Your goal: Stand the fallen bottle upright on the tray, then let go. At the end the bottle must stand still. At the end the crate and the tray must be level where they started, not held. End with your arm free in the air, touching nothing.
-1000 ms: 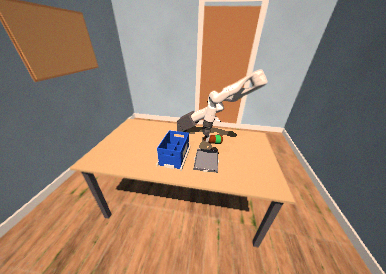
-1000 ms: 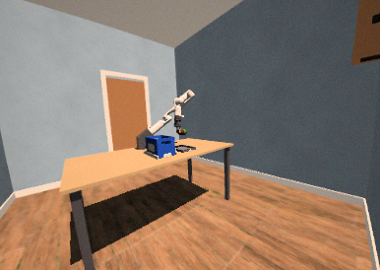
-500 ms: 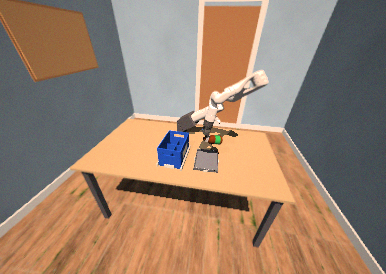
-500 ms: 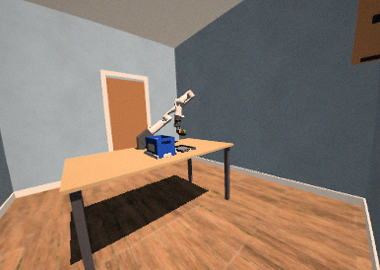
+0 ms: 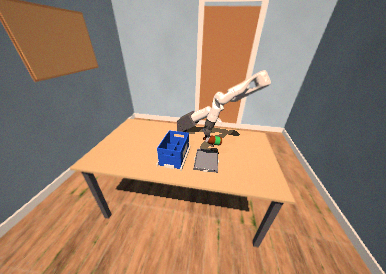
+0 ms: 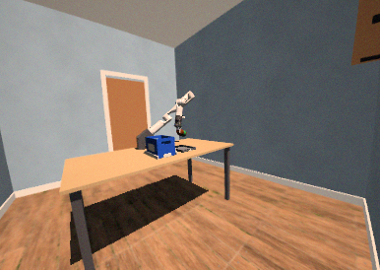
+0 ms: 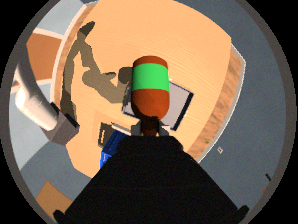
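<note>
Above tray [image 5: 207, 161]: arm bent, gripper [image 5: 207, 135] clamping bottle [image 5: 215, 141] aloft.

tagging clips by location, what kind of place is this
Likely a plain indoor room: wood floor, blue-grey walls, a door, and one table carrying the arm.

bottle [image 7: 150, 92]: reddish-brown with a green band | tray [image 5: 207, 161]: grey, dark rim | crate [image 5: 172, 149]: blue, just beside tray | table [image 5: 254, 170]: light tan wood top, dark grey legs | arm [image 5: 234, 91]: white, dark base | door [image 5: 230, 55]: brown, white frame, behind table | floor [image 5: 174, 235]: striped brown planks
</note>
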Robot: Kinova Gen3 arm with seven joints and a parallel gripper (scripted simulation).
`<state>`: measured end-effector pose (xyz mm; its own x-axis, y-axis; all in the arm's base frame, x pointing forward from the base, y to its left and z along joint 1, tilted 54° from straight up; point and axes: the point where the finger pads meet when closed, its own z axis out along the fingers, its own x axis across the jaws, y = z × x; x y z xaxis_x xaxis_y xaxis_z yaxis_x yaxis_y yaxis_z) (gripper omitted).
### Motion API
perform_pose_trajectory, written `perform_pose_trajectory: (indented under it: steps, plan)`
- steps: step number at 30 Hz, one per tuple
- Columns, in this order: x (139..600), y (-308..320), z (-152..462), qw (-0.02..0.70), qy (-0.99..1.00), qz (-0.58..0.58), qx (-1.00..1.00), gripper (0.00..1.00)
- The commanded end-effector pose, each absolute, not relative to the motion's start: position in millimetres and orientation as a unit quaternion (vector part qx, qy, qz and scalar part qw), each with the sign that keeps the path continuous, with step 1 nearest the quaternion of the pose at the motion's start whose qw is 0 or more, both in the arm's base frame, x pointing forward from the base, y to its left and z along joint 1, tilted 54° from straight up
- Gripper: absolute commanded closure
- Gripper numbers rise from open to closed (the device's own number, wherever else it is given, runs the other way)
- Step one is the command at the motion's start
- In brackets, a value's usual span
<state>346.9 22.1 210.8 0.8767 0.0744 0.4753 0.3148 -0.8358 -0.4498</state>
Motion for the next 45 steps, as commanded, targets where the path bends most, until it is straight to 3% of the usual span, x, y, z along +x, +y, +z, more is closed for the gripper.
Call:
perform_pose_trajectory:
  steps: [1, 45]
  plan:
    - [346.7, 22.8, 213.6, 0.258, -0.106, -0.229, -0.933, 1.00]
    - [346.6, 22.5, 214.0, 0.246, -0.103, -0.232, -0.935, 1.00]
